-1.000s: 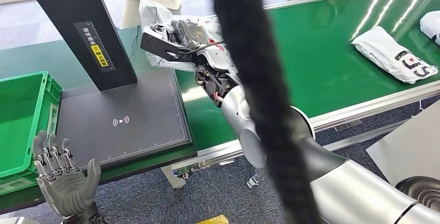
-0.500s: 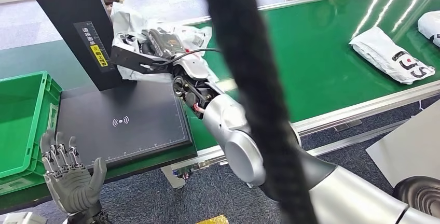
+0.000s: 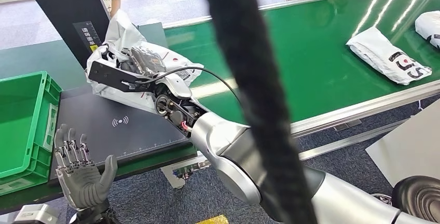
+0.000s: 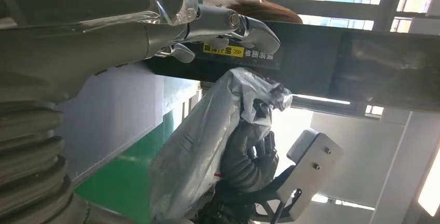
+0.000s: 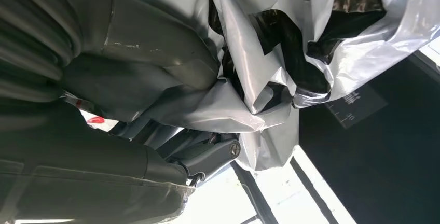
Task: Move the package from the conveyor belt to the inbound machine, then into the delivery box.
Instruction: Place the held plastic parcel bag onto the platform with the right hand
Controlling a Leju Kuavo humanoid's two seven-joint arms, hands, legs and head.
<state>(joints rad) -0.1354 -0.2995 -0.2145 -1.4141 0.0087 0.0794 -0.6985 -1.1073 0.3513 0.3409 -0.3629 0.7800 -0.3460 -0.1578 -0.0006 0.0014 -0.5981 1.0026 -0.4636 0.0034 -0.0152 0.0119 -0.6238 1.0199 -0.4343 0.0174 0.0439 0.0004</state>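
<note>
My right hand point(image 3: 145, 63) grips a crumpled silver-white plastic package point(image 3: 122, 40) and holds it over the far right corner of the black inbound machine's plate point(image 3: 104, 130), beside the machine's black post point(image 3: 70, 6). In the right wrist view the package point(image 5: 290, 53) is bunched against my thumb point(image 5: 150, 63). In the left wrist view the package point(image 4: 207, 141) hangs in my right hand point(image 4: 254, 156) under the post. My left hand point(image 3: 80, 175) is raised near the plate's near edge, fingers spread, holding nothing. The green delivery box point(image 3: 21, 120) stands left of the plate.
The green conveyor belt point(image 3: 321, 53) runs to the right with a white package point(image 3: 389, 55) on it and another point(image 3: 430, 24) at the frame edge. People stand beyond the belt. A thick black cable point(image 3: 254, 89) crosses the head view.
My right arm has carried the package leftward from over the conveyor belt to over the machine's plate. My left hand has shifted slightly right and up.
</note>
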